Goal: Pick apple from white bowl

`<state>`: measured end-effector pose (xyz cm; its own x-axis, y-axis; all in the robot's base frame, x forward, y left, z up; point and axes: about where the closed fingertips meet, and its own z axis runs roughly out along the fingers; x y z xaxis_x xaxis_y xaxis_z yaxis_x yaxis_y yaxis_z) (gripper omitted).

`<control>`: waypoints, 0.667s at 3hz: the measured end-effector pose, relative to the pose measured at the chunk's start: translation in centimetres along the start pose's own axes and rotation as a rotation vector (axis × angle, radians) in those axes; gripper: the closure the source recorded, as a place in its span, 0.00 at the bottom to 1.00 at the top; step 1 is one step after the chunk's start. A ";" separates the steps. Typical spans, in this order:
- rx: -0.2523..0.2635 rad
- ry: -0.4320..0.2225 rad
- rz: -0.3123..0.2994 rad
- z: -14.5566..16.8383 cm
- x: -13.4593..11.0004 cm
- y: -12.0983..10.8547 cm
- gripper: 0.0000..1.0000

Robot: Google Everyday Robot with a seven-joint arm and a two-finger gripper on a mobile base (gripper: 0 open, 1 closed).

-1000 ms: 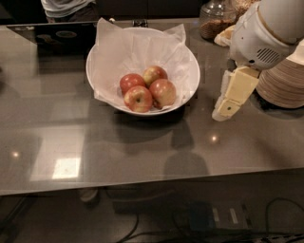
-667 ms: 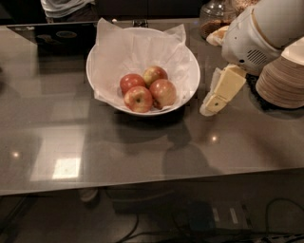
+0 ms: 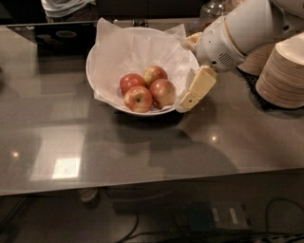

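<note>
A wide white bowl (image 3: 102, 52) lined with crinkled white paper stands on the glossy grey table. Several red apples lie together in its front half: one at the left (image 3: 131, 82), one at the back (image 3: 155, 74), one at the right (image 3: 163, 91), and a front one (image 3: 138, 98) with a yellow patch round its stem. My gripper (image 3: 194, 93) with cream-coloured fingers hangs just outside the bowl's right rim, pointing down and left, beside the right apple. It holds nothing.
Stacks of beige paper plates (image 3: 284, 71) stand at the right edge, behind my white arm (image 3: 242, 31). A glass jar (image 3: 212, 8) stands at the back. A dark device (image 3: 57, 35) lies at the back left. The table's front edge runs below.
My gripper has moved left, from well right of the bowl to just at its right rim. The bowl and the apples have not moved.
</note>
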<state>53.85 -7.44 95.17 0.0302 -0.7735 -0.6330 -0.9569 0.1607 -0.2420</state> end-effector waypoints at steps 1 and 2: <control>-0.039 -0.022 -0.020 1.8 -0.9 0.1 0.00; -0.066 -0.025 -0.033 2.9 -1.4 0.3 0.19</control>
<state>54.35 -4.51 93.85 0.0687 -0.7624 -0.6435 -0.9722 0.0935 -0.2146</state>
